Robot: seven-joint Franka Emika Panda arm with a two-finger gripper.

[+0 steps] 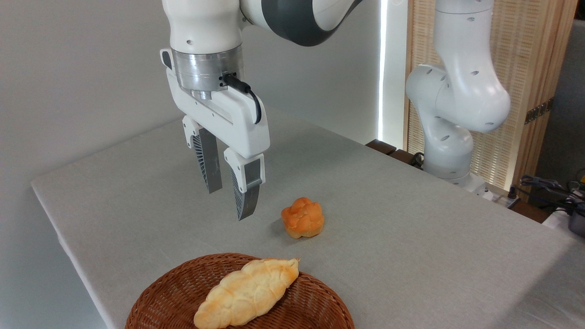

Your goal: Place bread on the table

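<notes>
Fixed camera: the bread sits on the grey table, outside the wicker basket where the long braided loaf lies. The gripper hangs above the table, left of the bread, fingers spread apart and holding nothing.

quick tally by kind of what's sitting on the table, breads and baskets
Breads: 2, the small orange bun lying on the grey table and the long braided loaf in the basket
Baskets: 1, the brown wicker basket at the near edge
Total: 3
</notes>
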